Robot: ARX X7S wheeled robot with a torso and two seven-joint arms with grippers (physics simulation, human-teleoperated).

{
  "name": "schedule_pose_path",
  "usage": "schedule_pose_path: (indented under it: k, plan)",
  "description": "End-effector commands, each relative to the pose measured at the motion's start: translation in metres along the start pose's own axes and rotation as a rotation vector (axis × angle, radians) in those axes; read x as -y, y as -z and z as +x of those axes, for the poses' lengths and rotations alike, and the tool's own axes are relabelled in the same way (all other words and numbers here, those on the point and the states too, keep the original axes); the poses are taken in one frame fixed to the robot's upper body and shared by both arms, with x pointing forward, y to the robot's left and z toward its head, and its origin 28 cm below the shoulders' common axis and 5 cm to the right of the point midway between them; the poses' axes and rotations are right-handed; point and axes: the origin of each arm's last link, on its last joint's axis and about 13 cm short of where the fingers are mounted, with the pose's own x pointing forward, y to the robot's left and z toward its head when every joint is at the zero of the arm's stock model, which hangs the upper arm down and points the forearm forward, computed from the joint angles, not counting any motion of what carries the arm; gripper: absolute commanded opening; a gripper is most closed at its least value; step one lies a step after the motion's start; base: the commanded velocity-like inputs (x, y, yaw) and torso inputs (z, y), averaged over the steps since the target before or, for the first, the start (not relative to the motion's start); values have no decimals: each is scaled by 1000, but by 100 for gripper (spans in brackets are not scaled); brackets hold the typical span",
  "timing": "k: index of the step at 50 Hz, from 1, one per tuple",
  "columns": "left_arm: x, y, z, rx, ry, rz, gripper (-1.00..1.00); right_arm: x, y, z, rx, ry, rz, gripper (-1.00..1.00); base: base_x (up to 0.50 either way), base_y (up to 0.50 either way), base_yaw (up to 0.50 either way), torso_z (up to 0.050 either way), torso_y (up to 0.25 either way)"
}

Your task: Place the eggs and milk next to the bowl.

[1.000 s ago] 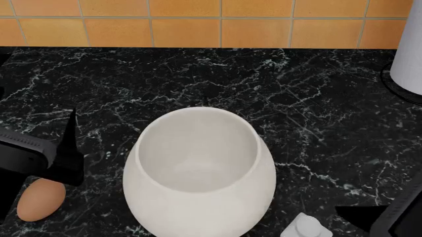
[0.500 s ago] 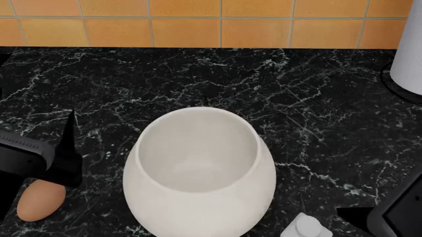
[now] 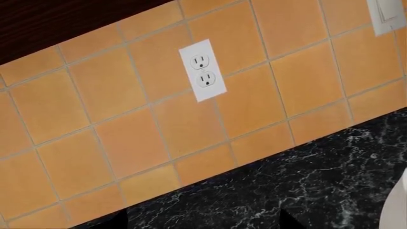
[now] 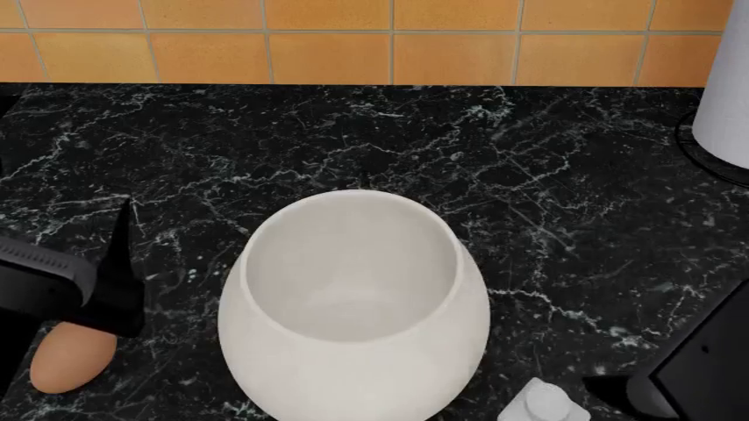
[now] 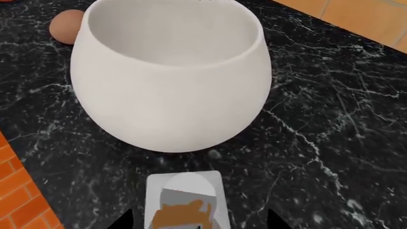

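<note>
Near the surface's (image 4: 562, 158) front edge, the milk (image 5: 184, 202) stands upright just beside the bowl (image 5: 171, 81), straight ahead of the nearer right arm, whose fingers' spread I cannot tell; one egg (image 4: 70, 355) lies left.

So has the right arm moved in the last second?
Yes. In the head view the right arm has pushed up and inward toward the bowl, which stayed put.

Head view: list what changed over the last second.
The right arm's dark body has pushed further into view at the lower right, rising toward the counter's middle. The left arm edged slightly lower over the egg. The bowl, egg and milk stayed put.
</note>
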Motion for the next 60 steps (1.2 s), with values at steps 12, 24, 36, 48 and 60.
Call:
schedule_pose_path:
  k: [12, 24, 36, 48, 60]
  plan:
    - [0, 2, 3, 5, 23, -38, 100, 3, 6, 12, 1, -32, 11, -100, 0, 0, 0, 0, 0]
    - [1, 3, 2, 4, 24, -37, 100, 7, 4, 13, 11, -23, -3, -100, 0, 0, 0, 0, 0]
    - [0, 3, 1, 6, 20, -31, 100, 16, -8, 23, 37, -16, -15, -100, 0, 0, 0, 0, 0]
    - [-3, 2, 0, 6, 12, -27, 100, 22, -16, 29, 39, -21, -27, -100, 0, 0, 0, 0, 0]
    - [-7, 4, -2, -1, -2, -21, 100, 28, -18, 40, 38, -36, -25, -100, 0, 0, 0, 0, 0]
